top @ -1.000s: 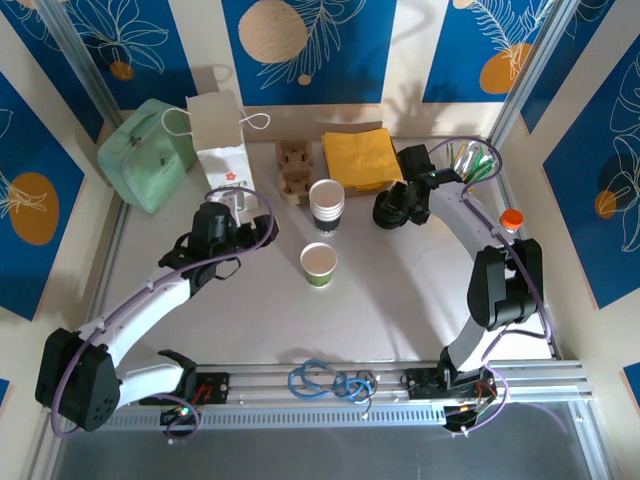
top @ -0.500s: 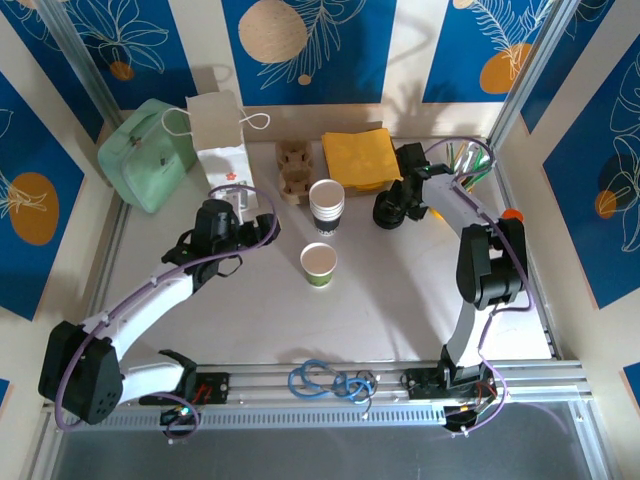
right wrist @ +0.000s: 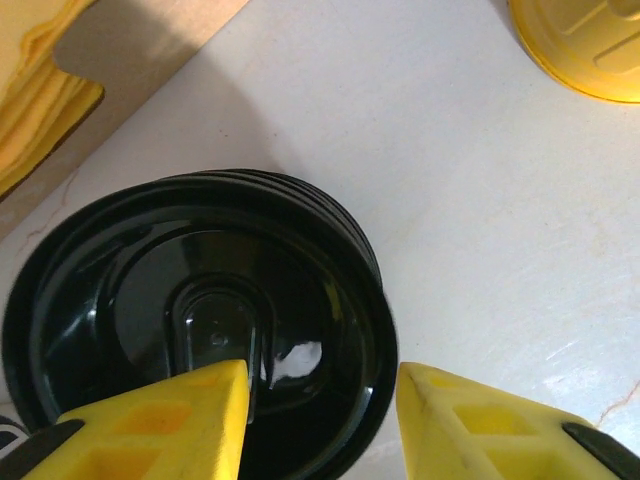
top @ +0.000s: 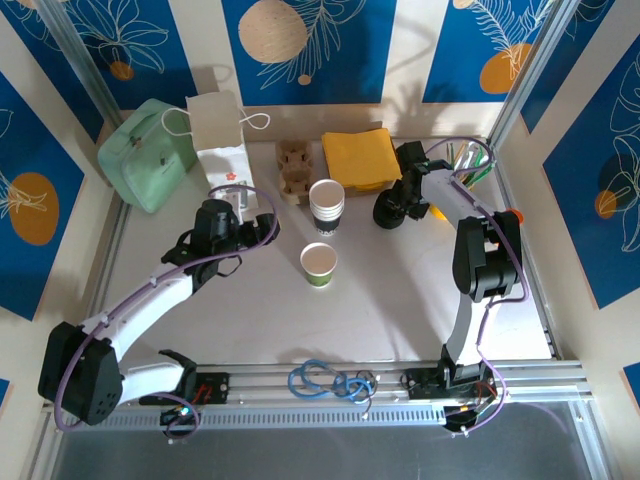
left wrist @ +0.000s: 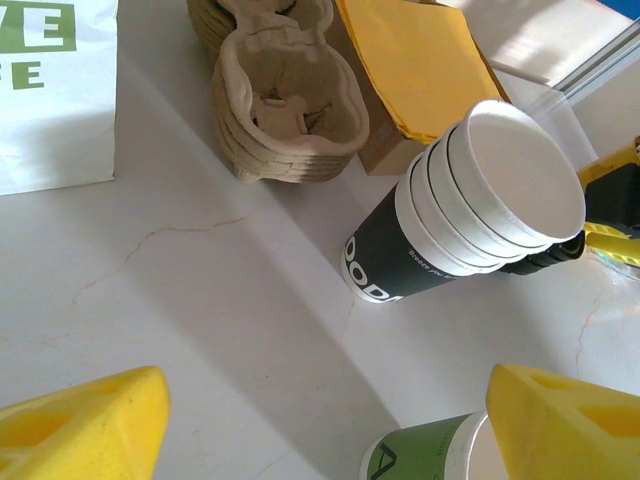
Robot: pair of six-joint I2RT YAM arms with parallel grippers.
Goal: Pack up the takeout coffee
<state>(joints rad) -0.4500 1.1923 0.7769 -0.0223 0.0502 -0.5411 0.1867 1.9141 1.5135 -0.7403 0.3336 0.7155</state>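
Observation:
The takeout coffee (top: 319, 264) is a light green paper cup standing mid-table with its top open and pale inside; its edge shows in the left wrist view (left wrist: 420, 455). My left gripper (top: 233, 207) hovers open to the cup's left (left wrist: 320, 430), with nothing between its fingers. My right gripper (top: 402, 203) is down over a stack of black lids (top: 388, 212). In the right wrist view the gripper (right wrist: 320, 420) is open; one finger (right wrist: 160, 425) is over the top lid's (right wrist: 200, 320) centre and the other is just outside its rim.
A stack of white-rimmed dark cups (top: 327, 205) stands behind the green cup. Pulp cup carriers (top: 295, 170), yellow napkins (top: 360, 158), a white paper bag (top: 222, 145) and a green pouch (top: 148, 155) line the back. A yellow round object (right wrist: 580, 45) lies near the lids.
The right gripper has narrowed above the top lid, and its arm has drawn in toward the lids. The left arm has barely moved.

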